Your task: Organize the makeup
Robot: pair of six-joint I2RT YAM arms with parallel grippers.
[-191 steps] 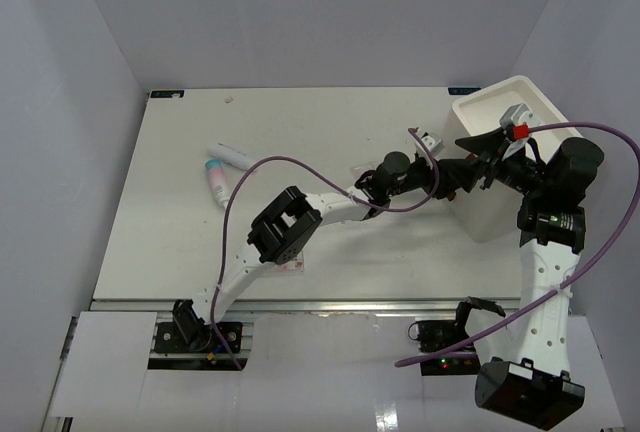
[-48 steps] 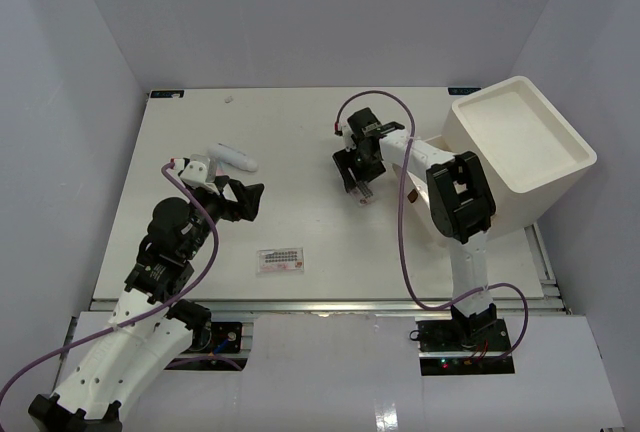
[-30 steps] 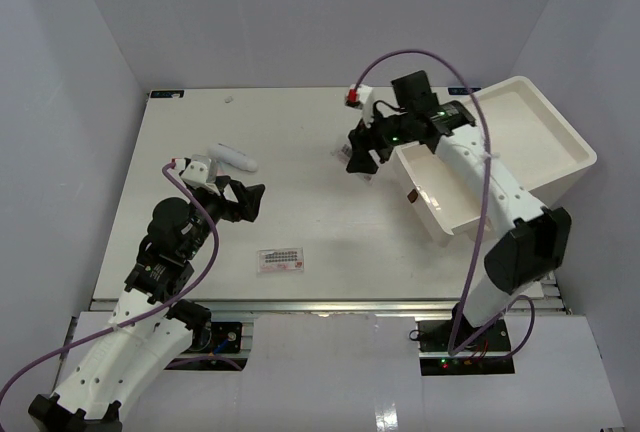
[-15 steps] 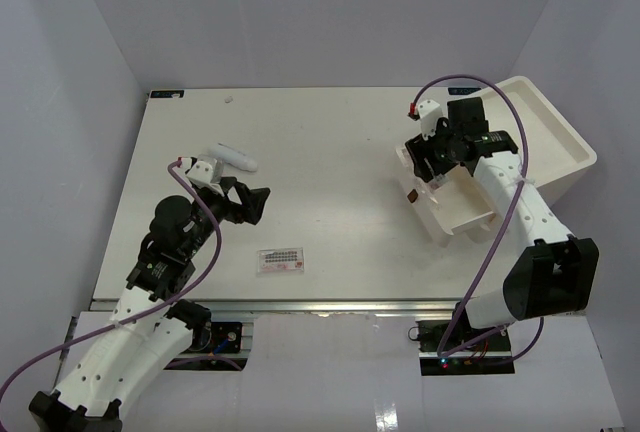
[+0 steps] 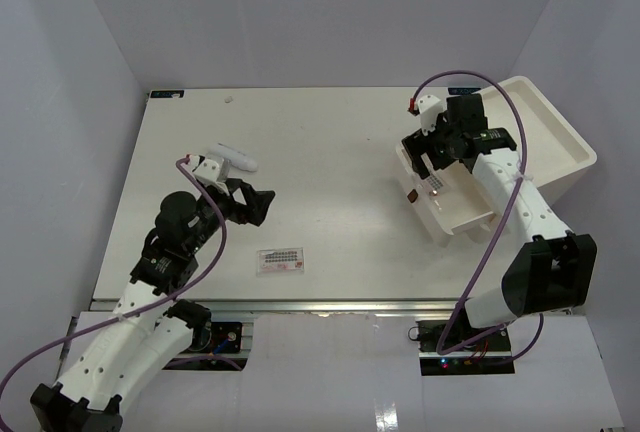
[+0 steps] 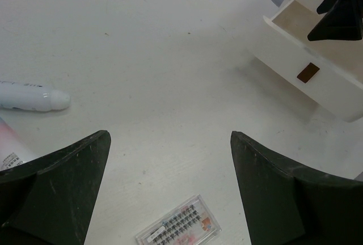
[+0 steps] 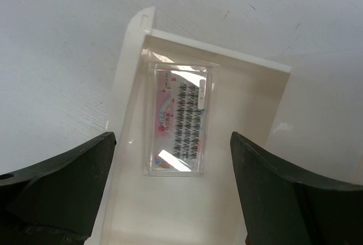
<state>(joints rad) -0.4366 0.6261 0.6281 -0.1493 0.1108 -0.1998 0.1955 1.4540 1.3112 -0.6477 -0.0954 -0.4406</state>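
One clear packet of dark lashes (image 7: 178, 119) lies flat inside the pulled-out white drawer (image 7: 126, 143), seen small in the top view as a packet (image 5: 437, 184). My right gripper (image 7: 172, 137) hovers open straight above it, holding nothing; in the top view the right gripper (image 5: 432, 158) is over the drawer (image 5: 425, 214). A second packet (image 5: 281, 259) lies on the table near the front, below my open, empty left gripper (image 5: 257, 204). In the left wrist view this packet (image 6: 178, 228) is just under the left gripper (image 6: 169, 137). A white tube (image 6: 31, 96) and a pink tube (image 6: 8, 153) lie to the left.
The big white bin (image 5: 530, 142) stands tilted at the right edge of the table, its drawer (image 6: 309, 58) jutting out toward the middle with a brown tag (image 6: 308, 72) on the front. The white tube (image 5: 232, 157) lies behind the left arm.
The right gripper carried a packet from the table's middle to the drawer, then opened wider and let it drop in. The left gripper edged slightly right.
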